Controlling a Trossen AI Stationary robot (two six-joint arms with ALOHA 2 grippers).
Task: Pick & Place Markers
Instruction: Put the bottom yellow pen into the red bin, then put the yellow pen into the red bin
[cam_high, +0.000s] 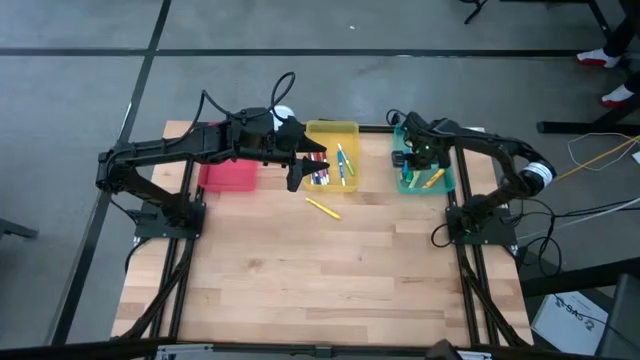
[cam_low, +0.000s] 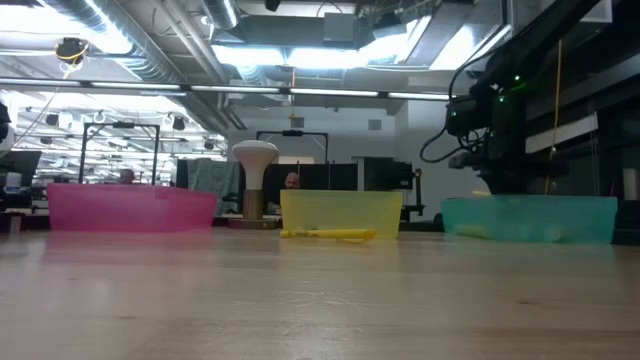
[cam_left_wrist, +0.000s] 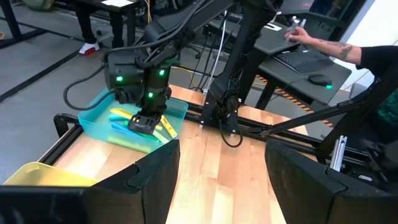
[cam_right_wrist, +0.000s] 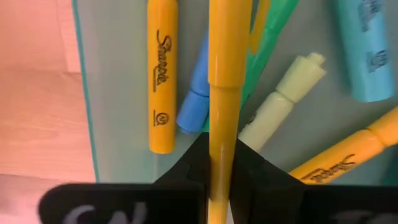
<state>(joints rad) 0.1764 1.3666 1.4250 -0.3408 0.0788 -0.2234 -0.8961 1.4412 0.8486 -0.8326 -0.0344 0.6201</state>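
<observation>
The right gripper (cam_right_wrist: 221, 171) has its fingers closed tight on a yellow marker (cam_right_wrist: 225, 74), pinched low on the barrel, the pen pointing straight ahead over the teal tray (cam_high: 408, 184), which lies at about two o'clock on the table. Judged from that, the step is either lifting this marker out or setting it in; either way it should travel straight up or down, so the barrel clears the tray wall and does not rake the pens under it.

In the teal tray lie other markers (crowded, some overlapping): an orange-yellow one (cam_right_wrist: 161, 81) by the wall, a blue one (cam_right_wrist: 194, 106), a green one (cam_right_wrist: 281, 18), a pale capless-looking one (cam_right_wrist: 280, 102), a light blue one (cam_right_wrist: 367, 50).

The left gripper (cam_left_wrist: 221, 168) hovers by the yellow tray (cam_high: 333, 130) at twelve o'clock, fingers spread, holding nothing. That tray holds several markers (cam_high: 342, 165). One loose yellow marker (cam_high: 323, 208) lies on the table just below it. The red tray (cam_high: 228, 175), at ten o'clock, shows no contents I can make out.
</observation>
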